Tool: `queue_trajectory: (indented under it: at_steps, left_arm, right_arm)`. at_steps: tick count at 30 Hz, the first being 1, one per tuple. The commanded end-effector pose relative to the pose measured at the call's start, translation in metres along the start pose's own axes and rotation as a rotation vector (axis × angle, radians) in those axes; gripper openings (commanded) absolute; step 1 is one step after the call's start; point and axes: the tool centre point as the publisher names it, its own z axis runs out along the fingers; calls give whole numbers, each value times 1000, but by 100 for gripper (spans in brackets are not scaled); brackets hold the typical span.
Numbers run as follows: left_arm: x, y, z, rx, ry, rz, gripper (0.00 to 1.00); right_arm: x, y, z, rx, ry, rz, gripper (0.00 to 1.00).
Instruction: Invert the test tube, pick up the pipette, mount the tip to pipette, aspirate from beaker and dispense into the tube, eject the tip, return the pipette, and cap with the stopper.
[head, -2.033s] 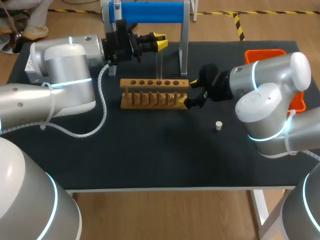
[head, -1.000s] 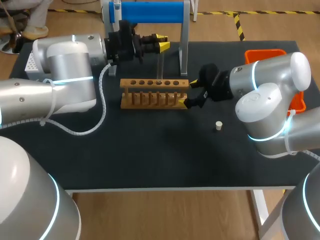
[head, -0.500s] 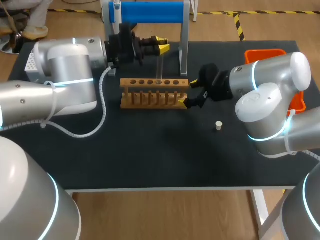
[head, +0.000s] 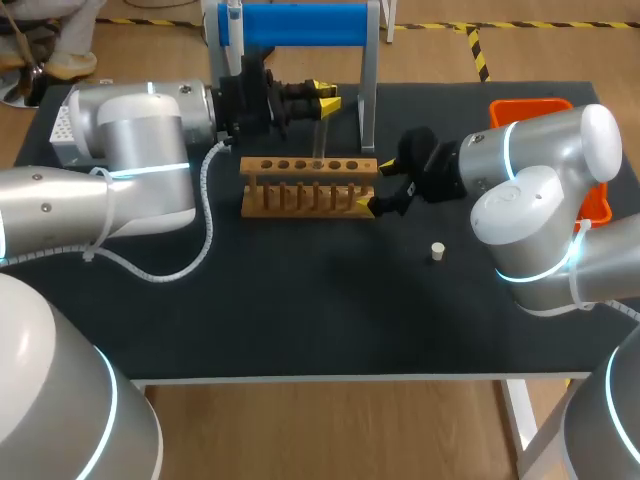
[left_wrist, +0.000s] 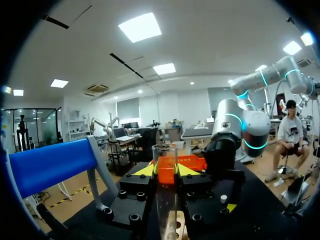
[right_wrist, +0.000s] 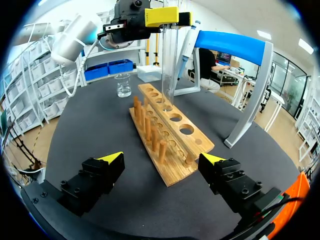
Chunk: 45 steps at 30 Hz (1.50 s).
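Note:
My left gripper is shut on a clear test tube, held upright over the wooden rack. The tube's lower end reaches one of the rack's top holes. In the left wrist view the tube stands between the yellow tips of that gripper. My right gripper is open, its fingers on either side of the rack's near end without touching it. From there I see the tube and the left gripper above it. The pipette hangs on the blue stand. A small white stopper lies on the mat.
A glass beaker stands beyond the rack's far end. An orange tray sits at the table's right edge, behind my right arm. The blue stand rises behind the rack.
My left arm has shifted slightly to the right and the gripper has dipped a little with the tube. The right arm has kept still.

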Motion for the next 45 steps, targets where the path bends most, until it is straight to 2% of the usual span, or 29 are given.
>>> queue_trajectory:
  at_steps: [1, 8, 20, 22, 27, 35, 39, 45]
  left_arm:
    - [4, 1, -2, 8, -11, 11, 0]
    - [7, 5, -4, -6, -8, 17, 0]
    - [10, 13, -7, -117, 9, -5, 0]
    - [11, 15, -6, -157, 15, -13, 0]
    - [10, 19, -6, -175, 17, -23, 0]
    - [9, 25, -3, -129, 6, -70, 0]
    - [9, 27, -3, -127, 4, -74, 0]
    - [7, 30, -5, -74, -24, -70, 0]
  right_arm:
    - [-1, -1, -1, -1, 2, 0, 100]
    - [-1, -1, -1, -1, 2, 0, 100]
    - [-1, -1, -1, -1, 2, 0, 100]
    - [-1, -1, -1, -1, 2, 0, 100]
    - [-1, -1, -1, -1, 2, 0, 100]
    - [-1, -1, -1, -1, 2, 0, 100]
    - [-1, -1, -1, -1, 2, 0, 100]
    - [-1, -1, -1, -1, 2, 0, 100]
